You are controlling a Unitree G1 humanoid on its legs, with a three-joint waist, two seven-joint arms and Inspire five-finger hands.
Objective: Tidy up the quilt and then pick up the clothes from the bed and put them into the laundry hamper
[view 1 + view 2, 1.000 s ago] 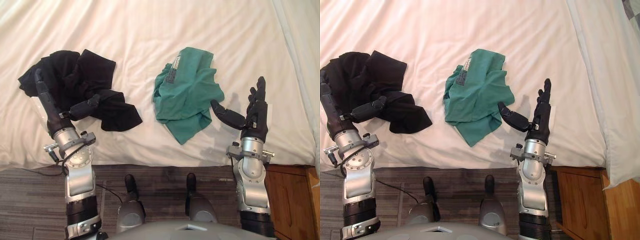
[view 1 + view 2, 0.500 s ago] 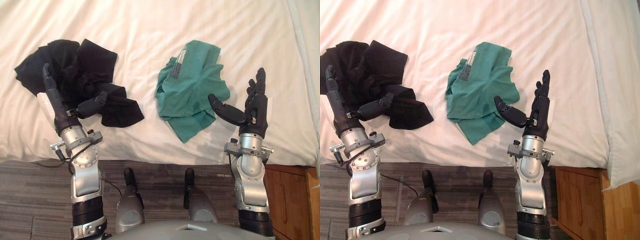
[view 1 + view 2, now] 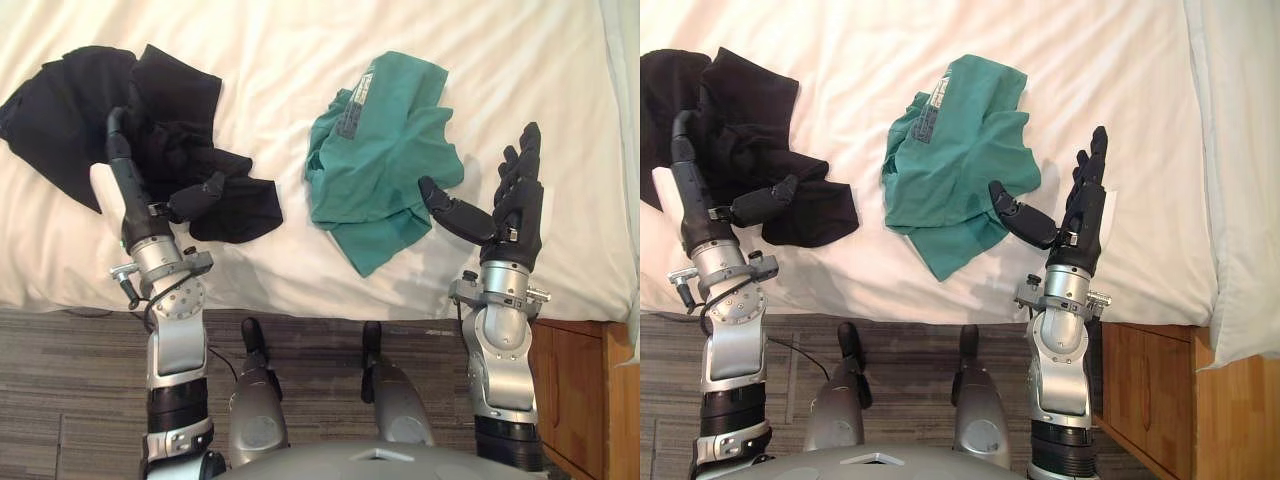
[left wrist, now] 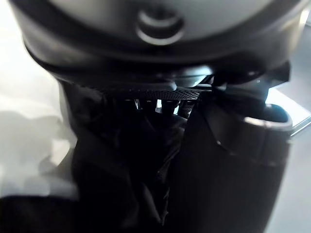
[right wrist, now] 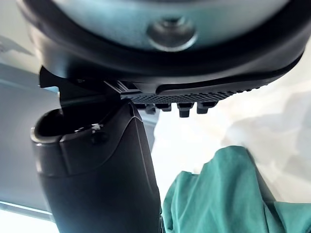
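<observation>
Black clothes lie crumpled by the bed's near edge, cut off at the left and hard to tell from the left hand in its wrist view; that hand is spread flat over them, grasping nothing; green garment lies mid-bed; right hand is released beside it, thumb over its hem; quilt runs off rightward.

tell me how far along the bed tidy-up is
Done, apparently: the white quilt lies spread fairly flat. In hand: nothing is gripped; the open left hand is over the black clothes, the open right hand beside the green garment, thumb at its edge. Left: picking up both pieces, which lie on the quilt, and stowing them.
</observation>
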